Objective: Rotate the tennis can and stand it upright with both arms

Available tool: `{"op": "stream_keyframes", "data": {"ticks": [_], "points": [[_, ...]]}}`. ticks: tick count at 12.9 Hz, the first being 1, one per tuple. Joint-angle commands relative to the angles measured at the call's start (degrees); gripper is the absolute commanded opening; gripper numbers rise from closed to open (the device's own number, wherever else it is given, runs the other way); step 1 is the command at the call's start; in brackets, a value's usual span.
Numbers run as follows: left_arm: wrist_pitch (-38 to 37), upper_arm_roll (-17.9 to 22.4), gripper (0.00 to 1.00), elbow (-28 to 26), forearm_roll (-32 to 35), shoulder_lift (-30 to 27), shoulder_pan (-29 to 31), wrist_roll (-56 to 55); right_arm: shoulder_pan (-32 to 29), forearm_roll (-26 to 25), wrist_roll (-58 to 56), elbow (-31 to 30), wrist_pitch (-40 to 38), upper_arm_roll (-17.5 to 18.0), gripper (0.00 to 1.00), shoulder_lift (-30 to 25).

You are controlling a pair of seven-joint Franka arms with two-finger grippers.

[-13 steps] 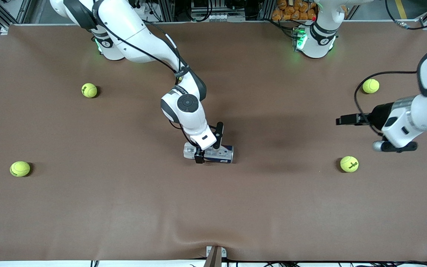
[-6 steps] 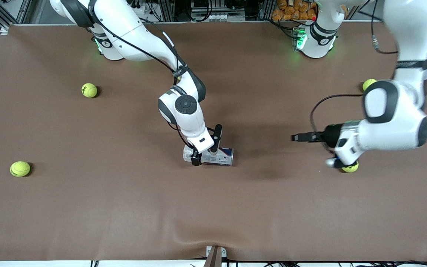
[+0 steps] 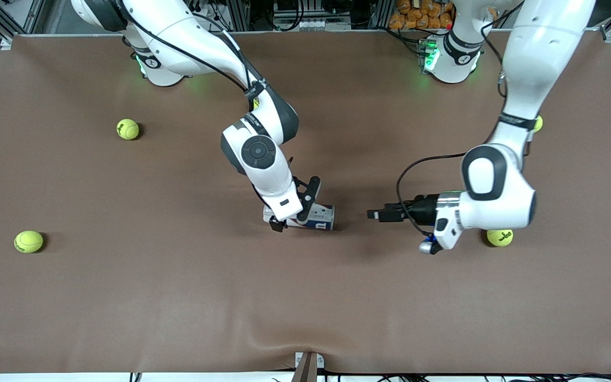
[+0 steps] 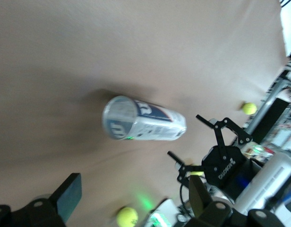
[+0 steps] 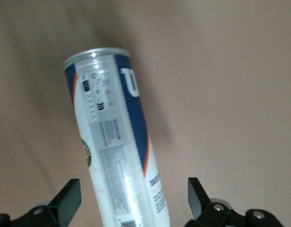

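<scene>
The tennis can (image 3: 317,217) lies on its side near the middle of the brown table, a clear tube with a white and navy label. My right gripper (image 3: 293,211) is open and raised above the can's end toward the right arm's end of the table. In the right wrist view the can (image 5: 118,156) lies between the open fingers with a gap on each side. My left gripper (image 3: 373,215) is open and empty, well above the table, pointing at the can's other end with a gap between. The left wrist view shows the can (image 4: 144,120) from its side at a slant and the right gripper (image 4: 190,139) farther off.
Yellow-green tennis balls lie around the table: one (image 3: 128,129) and another (image 3: 28,241) toward the right arm's end, one (image 3: 499,237) beside the left arm's wrist, and one (image 3: 537,123) partly hidden by the left forearm.
The left arm has swung in from its end of the table and lowered its gripper toward the can's end. The right gripper has tilted over the can and stays open.
</scene>
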Motion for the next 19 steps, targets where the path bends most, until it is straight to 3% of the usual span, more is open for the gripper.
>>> {"op": "stream_keyframes", "data": {"ticks": [1,3,6,7,11,16,17,19], "points": [[2.1,0.1,1.0,1.1,-8.6,4.0,-2.0,3.3,-3.4,2.6,0.8,-0.1,-3.7,0.6,1.0,-2.3],[2.1,0.1,1.0,0.9,-17.5,7.0,-2.7,10.8,-6.0,2.6,0.9,-0.3,-6.8,0.4,1.0,-4.5],[2.1,0.1,1.0,1.1,-24.5,10.8,-3.4,18.7,-12.7,2.6,0.7,-0.5,-9.5,0.3,1.0,-6.6],[2.1,0.1,0.96,1.2,-26.5,11.9,-3.4,21.1,-14.7,2.6,0.7,-0.5,-10.9,0.3,1.0,-7.6],[2.1,0.1,0.82,4.7,-32.6,17.4,-3.9,27.5,-21.3,2.6,8.9,-0.7,-19.7,0.2,1.0,-13.8],[2.2,0.1,0.78,5.7,-36.8,18.7,-7.3,27.9,-30.9,1.9,14.8,-2.5,-32.8,-0.4,1.0,-24.7],[2.1,0.1,0.7,5.7,-37.8,18.7,-7.5,28.7,-33.1,1.9,14.8,-2.5,-36.2,-0.5,1.0,-26.6],[2.1,0.1,0.43,5.6,-38.1,18.3,-7.8,30.3,-37.1,1.8,14.8,-2.4,-41.4,-0.9,1.0,-29.3]]}}
